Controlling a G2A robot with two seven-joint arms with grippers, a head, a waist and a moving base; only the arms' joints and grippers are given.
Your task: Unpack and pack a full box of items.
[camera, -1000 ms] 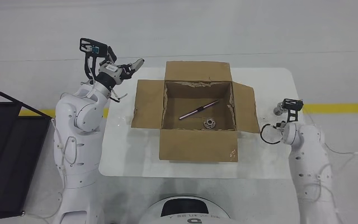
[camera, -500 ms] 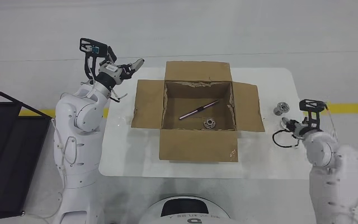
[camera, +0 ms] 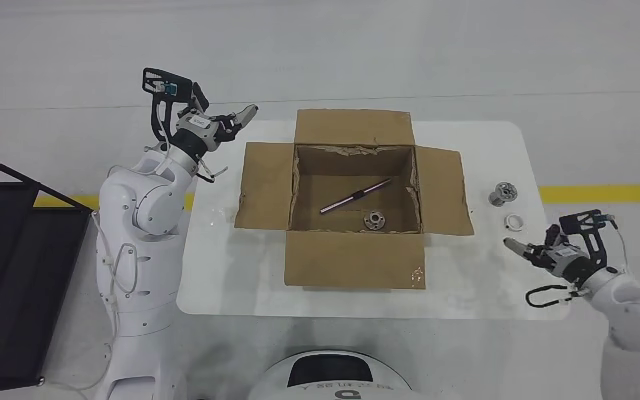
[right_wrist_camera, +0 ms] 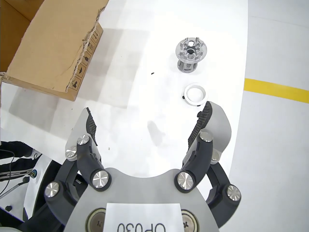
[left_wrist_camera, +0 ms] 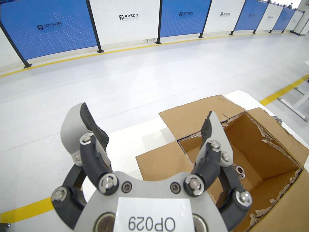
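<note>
My L pincer (left_wrist_camera: 147,111) & R pincer (right_wrist_camera: 147,109) gape empty: hub (right_wrist_camera: 190,55), ring (right_wrist_camera: 195,94) out on table (right_wrist_camera: 169,13), rod (camera: 355,196), flange (camera: 374,218) left in box (camera: 355,260).

The open box (camera: 355,262) is set at the middle of the counter (camera: 240,270). A rod (camera: 355,196) and a round fitting (camera: 373,219) are laid inside it. To its right, a spool (camera: 503,193) is placed just behind a ring (camera: 514,221).

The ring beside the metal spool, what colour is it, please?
The ring is white, clearest in the right wrist view.
</note>
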